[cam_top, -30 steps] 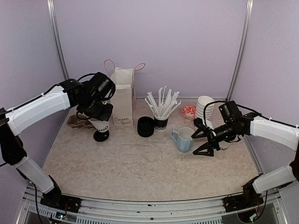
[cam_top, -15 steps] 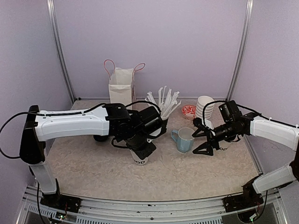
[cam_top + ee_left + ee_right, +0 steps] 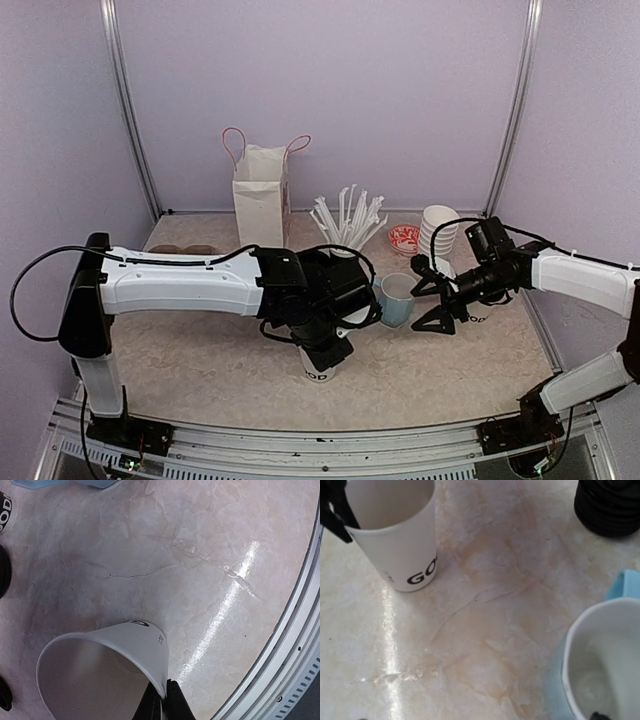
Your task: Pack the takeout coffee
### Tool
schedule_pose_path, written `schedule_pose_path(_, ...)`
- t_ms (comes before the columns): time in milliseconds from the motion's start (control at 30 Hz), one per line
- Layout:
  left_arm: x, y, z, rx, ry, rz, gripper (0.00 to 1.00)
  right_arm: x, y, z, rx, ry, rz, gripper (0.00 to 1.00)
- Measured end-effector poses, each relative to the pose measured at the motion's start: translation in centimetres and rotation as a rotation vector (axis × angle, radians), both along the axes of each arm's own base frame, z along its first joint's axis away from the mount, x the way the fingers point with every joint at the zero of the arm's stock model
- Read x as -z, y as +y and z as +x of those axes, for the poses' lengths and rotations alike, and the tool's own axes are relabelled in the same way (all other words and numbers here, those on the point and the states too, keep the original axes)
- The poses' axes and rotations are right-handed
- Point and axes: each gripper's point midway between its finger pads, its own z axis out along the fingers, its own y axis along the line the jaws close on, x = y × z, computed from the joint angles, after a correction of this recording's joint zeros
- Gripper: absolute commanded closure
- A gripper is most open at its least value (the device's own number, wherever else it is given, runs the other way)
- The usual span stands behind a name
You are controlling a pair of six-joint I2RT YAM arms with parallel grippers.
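Open tabletop (image 3: pixel 210 595) runs from the left claw (image 3: pixel 163 700) out to the metal rail (image 3: pixel 300 645) on its near side. Just ahead of the right claw (image 3: pixel 422 298) stands a blue mug (image 3: pixel 397 298), a stack of black lids (image 3: pixel 610 505) beyond it; bare table separates the mug from the left claw's paper cup (image 3: pixel 395 540).

The left arm (image 3: pixel 180 285) lies low and long across the front, wrist bent downward. The left gripper (image 3: pixel 163 700) points down with its fingers pinched close on the rim of a paper cup (image 3: pixel 132 642), which stands on the table. The right arm (image 3: pixel 580 280) reaches inward. The right gripper (image 3: pixel 428 300) is tipped forward, jaws spread wide.
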Motion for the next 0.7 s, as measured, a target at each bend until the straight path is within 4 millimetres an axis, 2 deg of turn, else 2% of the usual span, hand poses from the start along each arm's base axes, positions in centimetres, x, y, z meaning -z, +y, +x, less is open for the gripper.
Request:
schedule_pose_path(267, -0.3, -0.1, -0.1, 0.009, -0.002, 0.0, 0.68, 0.1, 0.0, 0.0, 0.0, 0.002, -0.001, 0.17)
schedule_pose_path(433, -2.5, -1.0, 0.1, 0.006, -0.042, -0.027, 0.6, 0.1, 0.0, 0.0, 0.0, 0.002, -0.001, 0.17)
schedule_pose_path(533, -3.9, -0.6, 0.9, -0.029, -0.08, -0.038, 0.56, 0.1, 0.0, 0.0, 0.0, 0.001, -0.001, 0.17)
schedule_pose_path(600, -5.1, 0.4, 2.1, -0.087, -0.101, -0.053, 0.54, 0.1, 0.0, 0.0, 0.0, 0.001, -0.001, 0.17)
schedule_pose_path(700, -7.1, 3.3, 6.1, -0.234, -0.142, -0.087, 0.51, 0.1, 0.0, 0.0, 0.0, 0.001, -0.002, 0.17)
